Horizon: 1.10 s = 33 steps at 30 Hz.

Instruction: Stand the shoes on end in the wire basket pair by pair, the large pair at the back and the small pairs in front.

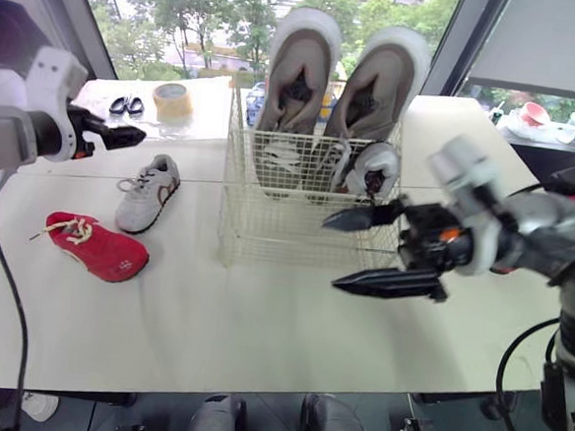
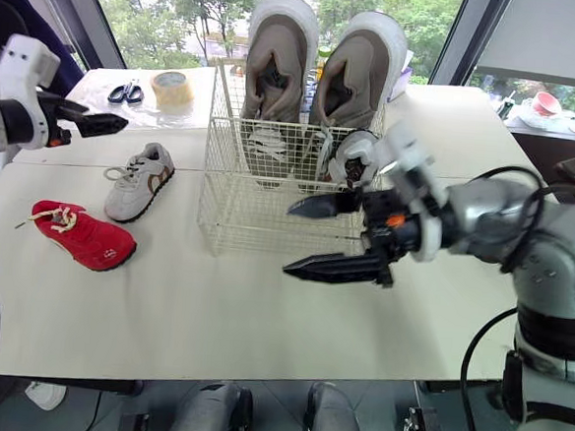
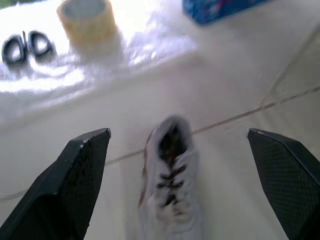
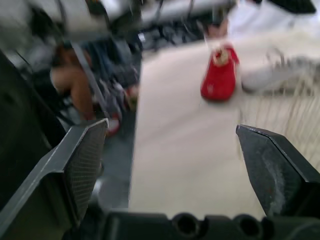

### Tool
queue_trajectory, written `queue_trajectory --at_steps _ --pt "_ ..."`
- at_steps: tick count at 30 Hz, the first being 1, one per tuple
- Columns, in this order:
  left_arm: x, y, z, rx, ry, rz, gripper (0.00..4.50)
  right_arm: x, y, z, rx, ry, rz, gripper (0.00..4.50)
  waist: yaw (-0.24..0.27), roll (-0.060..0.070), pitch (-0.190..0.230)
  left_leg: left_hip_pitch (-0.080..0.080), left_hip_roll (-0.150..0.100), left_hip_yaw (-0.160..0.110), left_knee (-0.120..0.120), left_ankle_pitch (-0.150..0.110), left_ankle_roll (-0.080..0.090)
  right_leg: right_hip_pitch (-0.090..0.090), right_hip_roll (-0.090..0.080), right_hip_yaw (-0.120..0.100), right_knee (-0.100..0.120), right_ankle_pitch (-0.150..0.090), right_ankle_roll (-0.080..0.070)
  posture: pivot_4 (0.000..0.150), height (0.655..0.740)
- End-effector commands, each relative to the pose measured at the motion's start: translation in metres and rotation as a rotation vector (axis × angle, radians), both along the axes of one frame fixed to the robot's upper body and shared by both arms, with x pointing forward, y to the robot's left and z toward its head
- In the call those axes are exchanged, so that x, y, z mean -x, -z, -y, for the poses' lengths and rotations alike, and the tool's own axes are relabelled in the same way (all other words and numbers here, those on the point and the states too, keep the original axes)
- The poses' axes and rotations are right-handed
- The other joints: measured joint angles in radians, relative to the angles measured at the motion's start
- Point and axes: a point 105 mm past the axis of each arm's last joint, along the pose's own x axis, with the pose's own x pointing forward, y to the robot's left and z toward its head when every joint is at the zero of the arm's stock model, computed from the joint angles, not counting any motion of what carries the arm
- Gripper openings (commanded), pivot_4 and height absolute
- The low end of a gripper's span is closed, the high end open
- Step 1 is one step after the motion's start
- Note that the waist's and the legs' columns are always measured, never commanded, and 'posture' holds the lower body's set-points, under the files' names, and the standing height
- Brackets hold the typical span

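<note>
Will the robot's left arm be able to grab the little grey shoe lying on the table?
Probably yes. The left gripper hangs open, aimed at the grey shoe. Nothing lies between them, and the red shoe sits off to the side on the table.

On the white table [image 1: 260, 322], far left, a tape roll [image 1: 172, 99] stands just right of black-handled scissors [image 1: 126, 106]. Right of the tape lies something blue [image 3: 220, 9], perhaps a packet. A pink bowl [image 1: 534, 112] sits beyond the far right corner.
</note>
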Motion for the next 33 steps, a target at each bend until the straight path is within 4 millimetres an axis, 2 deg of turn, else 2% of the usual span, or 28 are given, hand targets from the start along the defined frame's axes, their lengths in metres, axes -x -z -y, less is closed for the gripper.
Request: queue_trajectory --at_steps 1,3,8,11,16,17,19,24,26,29,33 --pt "-0.009 -0.007 -0.010 -0.052 -0.006 -0.006 4.50 0.001 -0.005 0.001 0.023 0.019 0.107 4.45 -0.003 -0.004 0.000 0.000 0.000 0.000 0.000 0.000 0.000 0.000 0.000 0.000 0.000 0.000 0.000 0.150 0.7400" --pt "-0.018 -0.005 -0.011 -0.057 -0.027 -0.005 4.50 0.001 -0.001 0.001 0.029 0.043 0.127 4.45 -0.004 -0.006 -0.001 -0.001 0.000 0.000 0.000 -0.001 0.001 -0.002 0.000 0.000 0.000 0.000 0.000 0.150 0.7400" --pt "-0.029 0.015 -0.008 -0.116 -0.034 -0.045 4.50 0.005 -0.003 -0.001 -0.028 0.091 0.137 4.45 -0.007 -0.006 -0.001 -0.006 0.000 0.003 0.000 0.000 0.000 -0.008 -0.001 0.000 0.001 0.000 0.001 0.150 0.7400" --pt "-0.031 0.038 -0.008 -0.169 -0.049 -0.095 4.50 0.005 -0.005 -0.003 -0.047 0.105 0.138 4.45 -0.007 -0.007 -0.001 -0.008 0.001 0.003 0.000 0.000 0.000 -0.010 0.000 0.000 0.002 0.000 0.001 0.150 0.7400" --pt "-0.032 0.069 -0.002 -0.146 -0.060 -0.153 4.50 0.001 -0.008 -0.005 -0.082 0.147 0.140 4.45 -0.005 -0.007 -0.001 -0.008 0.002 0.002 0.001 -0.001 0.002 -0.010 -0.001 0.000 0.002 0.000 0.001 0.150 0.7400" --pt "-0.032 0.073 -0.002 -0.150 -0.066 -0.163 3.96 0.001 -0.007 -0.004 -0.082 0.155 0.138 4.50 -0.005 -0.007 -0.001 -0.008 0.002 0.002 0.001 -0.001 0.002 -0.010 -0.001 0.000 0.002 0.000 0.001 0.150 0.7400" --pt "-0.033 0.079 -0.001 -0.140 -0.083 -0.169 3.25 0.003 -0.007 -0.004 -0.083 0.166 0.135 4.50 -0.005 -0.007 -0.001 -0.009 0.002 0.002 0.002 -0.001 0.002 -0.010 -0.001 0.000 0.003 0.000 0.001 0.150 0.7400" --pt "-0.034 0.083 0.003 -0.117 -0.088 -0.171 0.73 0.005 -0.007 -0.001 -0.085 0.185 0.128 4.50 -0.005 -0.008 -0.001 -0.009 0.002 0.001 0.003 -0.001 0.002 -0.010 -0.001 0.000 0.004 0.001 0.001 0.150 0.7400" --pt "-0.036 0.081 0.003 -0.109 -0.097 -0.160 0.08 0.005 -0.008 0.001 -0.083 0.195 0.128 4.50 -0.005 -0.008 -0.001 -0.009 0.002 0.001 0.005 -0.001 0.002 -0.010 -0.001 0.000 0.006 0.001 0.001 0.150 0.7400" --pt "-0.039 0.063 -0.001 -0.035 -0.146 -0.093 0.04 0.004 -0.009 0.002 -0.084 0.205 0.131 4.50 -0.005 -0.008 -0.001 -0.010 0.003 -0.001 0.009 -0.001 0.003 -0.010 -0.001 0.000 0.008 0.001 0.001 0.150 0.7400" --pt "-0.043 -0.001 -0.006 0.189 -0.201 0.117 0.04 0.002 -0.010 0.007 -0.076 0.224 0.141 4.50 -0.005 -0.011 0.000 -0.014 0.004 -0.004 0.015 -0.002 0.004 -0.012 -0.001 -0.001 0.012 0.001 0.001 0.150 0.7400"
